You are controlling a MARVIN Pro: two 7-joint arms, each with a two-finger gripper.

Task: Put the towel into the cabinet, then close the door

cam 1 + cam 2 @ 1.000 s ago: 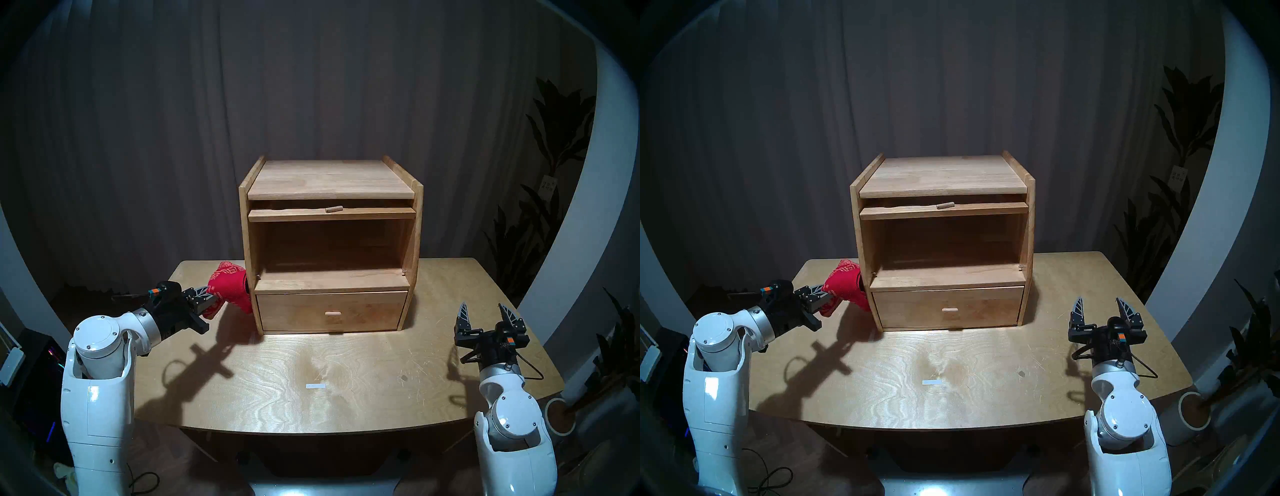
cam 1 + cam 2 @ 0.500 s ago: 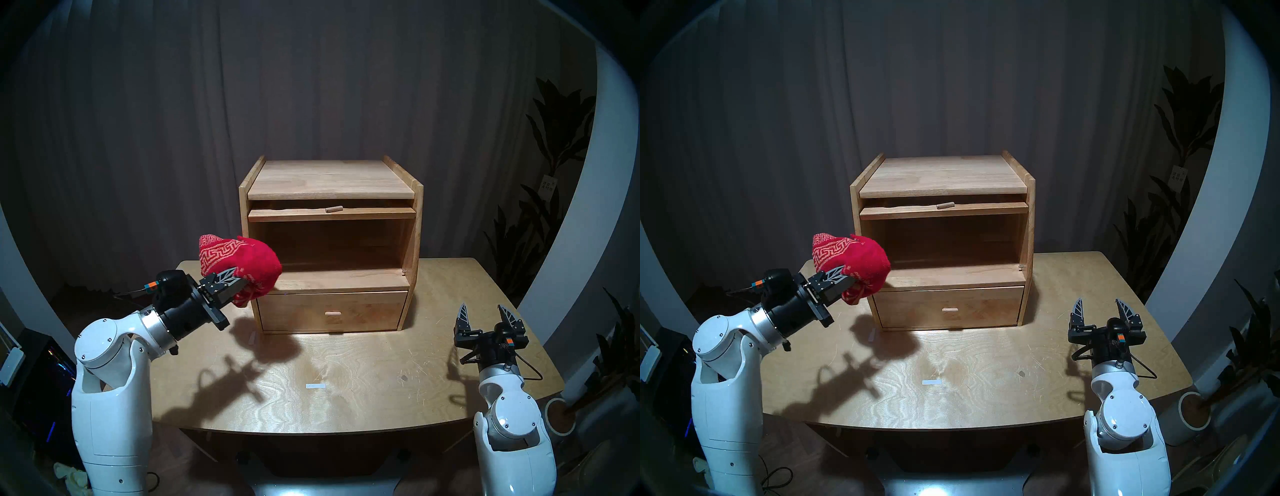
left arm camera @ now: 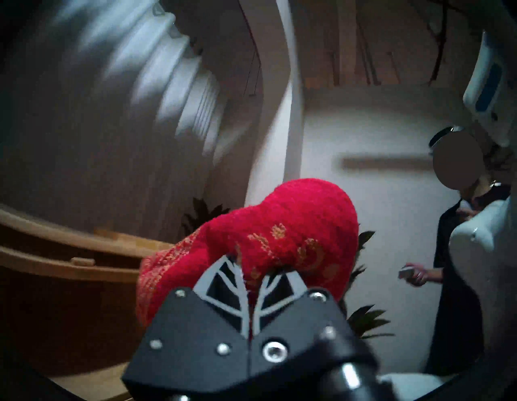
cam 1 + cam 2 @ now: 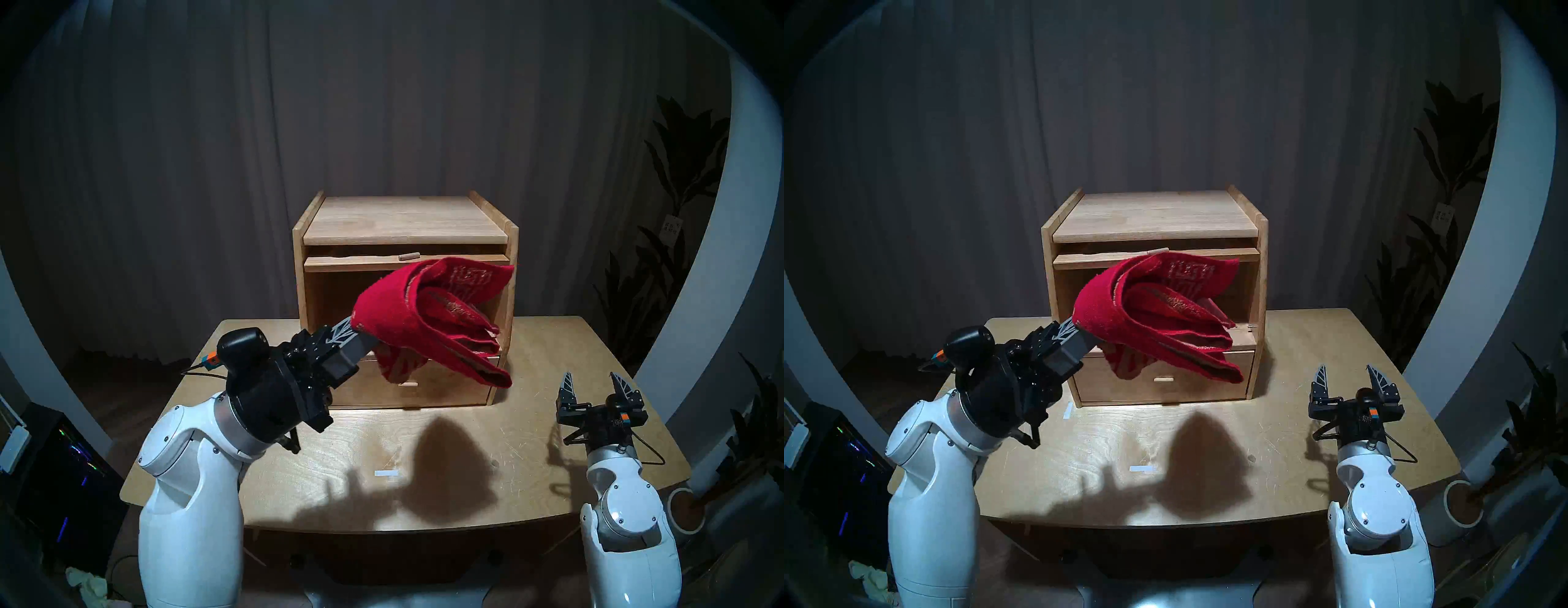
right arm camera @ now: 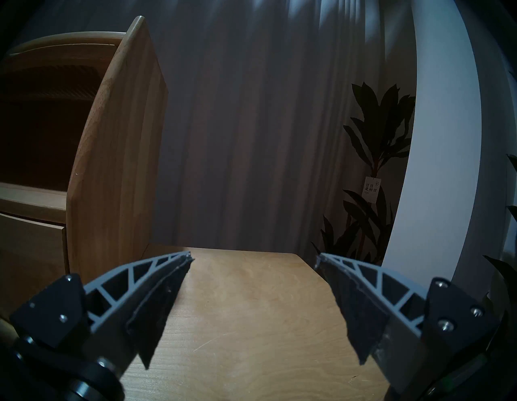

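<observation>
left gripper [image 4: 354, 339]: clamped on your towel [image 4: 428, 314], which flares out ahead of it, before the cabinet [image 4: 403, 220] (door [image 4: 405, 262] up)
right gripper [image 4: 592, 384]: spread wide, holding nothing

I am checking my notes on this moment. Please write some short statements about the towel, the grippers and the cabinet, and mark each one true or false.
1. The left gripper is shut on the towel. True.
2. The towel lies on the table. False: it hangs in the air in front of the cabinet.
3. The right gripper is open and holds nothing. True.
4. The drawer is pulled out. False: it is closed.
5. The door covers the compartment. False: it is raised, leaving the compartment open.
</observation>
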